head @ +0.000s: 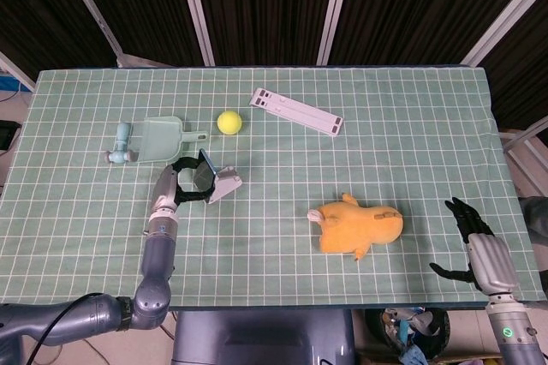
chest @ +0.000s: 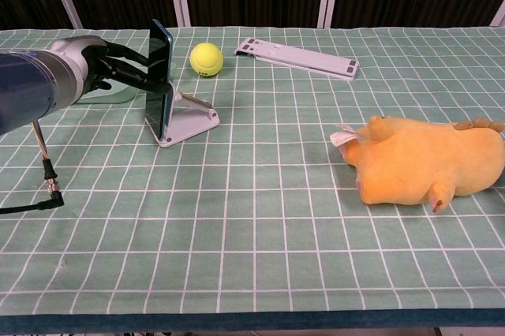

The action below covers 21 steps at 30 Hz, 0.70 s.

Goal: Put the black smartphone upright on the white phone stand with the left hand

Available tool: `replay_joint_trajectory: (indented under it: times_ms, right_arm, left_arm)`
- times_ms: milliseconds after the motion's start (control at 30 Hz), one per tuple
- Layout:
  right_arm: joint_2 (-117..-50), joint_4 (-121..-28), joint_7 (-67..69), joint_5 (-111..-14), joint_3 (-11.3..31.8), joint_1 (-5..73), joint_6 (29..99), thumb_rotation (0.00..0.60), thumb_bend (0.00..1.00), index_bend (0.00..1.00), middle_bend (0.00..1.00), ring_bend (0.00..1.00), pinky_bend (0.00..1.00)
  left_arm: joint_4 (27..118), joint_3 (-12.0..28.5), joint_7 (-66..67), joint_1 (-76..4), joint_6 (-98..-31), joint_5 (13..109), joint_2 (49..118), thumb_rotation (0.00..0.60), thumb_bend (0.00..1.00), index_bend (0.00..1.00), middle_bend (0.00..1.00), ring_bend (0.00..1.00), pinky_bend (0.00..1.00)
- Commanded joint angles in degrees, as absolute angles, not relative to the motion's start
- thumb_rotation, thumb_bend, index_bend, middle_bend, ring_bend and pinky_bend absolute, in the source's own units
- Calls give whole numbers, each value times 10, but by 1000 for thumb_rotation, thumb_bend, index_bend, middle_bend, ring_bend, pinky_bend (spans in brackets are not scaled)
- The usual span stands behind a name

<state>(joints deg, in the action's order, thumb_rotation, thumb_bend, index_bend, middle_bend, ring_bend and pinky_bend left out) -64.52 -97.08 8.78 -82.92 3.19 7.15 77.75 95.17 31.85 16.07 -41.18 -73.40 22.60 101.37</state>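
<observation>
Black smartphone [chest: 158, 76] upright in left hand [chest: 95, 68].

A robotics lab or test rig is showing here: a worktop [head: 411, 108] wearing a green grid-patterned cloth is standing before dark slatted panels framed by metal struts [head: 195, 7]. Loose cabling [chest: 31, 194] is trailing across the cloth beside unrelated test props.

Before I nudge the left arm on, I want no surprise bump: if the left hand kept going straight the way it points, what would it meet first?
The left hand holds the black smartphone, which would press into the white phone stand first; depth between them is unclear.
</observation>
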Motion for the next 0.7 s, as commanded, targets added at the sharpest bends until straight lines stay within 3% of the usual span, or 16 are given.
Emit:
replay_joint_trajectory:
  times_ms: [33,700]
  right_arm:
    - [-645,-971,88,-829,32,71,777,600,163,0,0,0,185]
    - [-644,-973,88,-828,31,71,777,600,162,0,0,0,185]
  left_arm:
    - [952,317,160,-411,-733,228,1014,600,333,457,513,86,0]
    - [948,309,157,-408,-721,232,1010,600,326,394,453,85,0]
